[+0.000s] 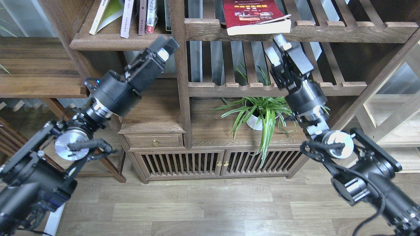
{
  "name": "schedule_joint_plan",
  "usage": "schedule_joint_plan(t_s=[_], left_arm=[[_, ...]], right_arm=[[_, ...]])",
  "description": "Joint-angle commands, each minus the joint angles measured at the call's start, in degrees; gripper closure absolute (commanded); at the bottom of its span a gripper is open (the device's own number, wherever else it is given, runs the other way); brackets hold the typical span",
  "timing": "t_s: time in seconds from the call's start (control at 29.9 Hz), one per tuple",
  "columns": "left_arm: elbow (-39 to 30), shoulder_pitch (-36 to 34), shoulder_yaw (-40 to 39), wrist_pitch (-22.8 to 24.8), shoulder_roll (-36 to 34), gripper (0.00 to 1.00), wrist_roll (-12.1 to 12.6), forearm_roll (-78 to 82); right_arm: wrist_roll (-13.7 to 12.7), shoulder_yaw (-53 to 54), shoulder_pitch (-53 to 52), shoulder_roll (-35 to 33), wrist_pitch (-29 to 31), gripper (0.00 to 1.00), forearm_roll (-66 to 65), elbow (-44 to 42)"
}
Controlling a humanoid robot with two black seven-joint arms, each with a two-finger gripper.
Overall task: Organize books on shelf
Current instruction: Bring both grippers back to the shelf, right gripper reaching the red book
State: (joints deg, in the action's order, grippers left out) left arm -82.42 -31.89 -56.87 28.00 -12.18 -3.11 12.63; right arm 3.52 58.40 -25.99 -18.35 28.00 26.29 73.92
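**One book still off the shelf, both arms reaching up**

The thick dark-red book (254, 14) lies flat on the upper slatted rack (344, 31), its white page edge hanging a little over the front rail. It sits in the wrong place for the job: the solid plank shelf (121, 42) is the narrow compartment just left of the upright post, and that is where the others stand. There, a yellow-green book (110, 13) leans to the right with a pale one tucked against it, and 2 or 3 slimmer volumes (144, 16) stand nearly upright beside them. Their tops are cut off by the edge of the view, so I cannot count them for sure.

By my reading the work is partly done: the plank shelf holds most of the books, and the red one is left to move across and stand up, with the leaning pair perhaps to straighten.

The right gripper (275, 46) hangs just beneath the red book's overhanging edge, fingers parted and holding nothing. The left gripper (165, 49) points up toward the underside of the plank shelf; it is seen side-on and dark, so I cannot tell how its fingers stand.

Below, a potted spider plant (262, 113) stands on the cabinet top.
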Motion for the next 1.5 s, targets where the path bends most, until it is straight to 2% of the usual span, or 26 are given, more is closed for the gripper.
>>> schedule_joint_plan(t_s=[0.0, 0.17, 0.33, 0.87, 1.47], left_arm=[[2.08, 0.52, 0.97, 0.0, 0.84, 0.01, 0.04, -0.06], [2.97, -0.19, 1.06, 0.0, 5.31, 0.01, 0.3, 0.02], [2.97, -0.54, 1.15, 0.0, 6.02, 0.01, 1.18, 0.02], [2.97, -1.95, 0.54, 0.0, 5.76, 0.01, 1.18, -0.06], [2.97, -2.03, -0.26, 0.0, 5.23, 0.01, 1.18, -0.42]], right_arm=[[0.08, -0.04, -2.66, 2.7, 0.0, 0.27, -0.01, -0.1], [-0.01, -0.04, -3.19, 2.88, -0.04, 0.26, -0.01, -0.27], [-0.01, -0.13, -3.19, 2.96, -1.28, 0.26, -0.01, -0.27], [-0.01, -6.19, -3.19, 3.32, -1.55, 0.26, -0.19, -1.41], [-0.01, -4.26, -8.2, 3.4, -15.34, 0.28, 0.43, -2.64]])
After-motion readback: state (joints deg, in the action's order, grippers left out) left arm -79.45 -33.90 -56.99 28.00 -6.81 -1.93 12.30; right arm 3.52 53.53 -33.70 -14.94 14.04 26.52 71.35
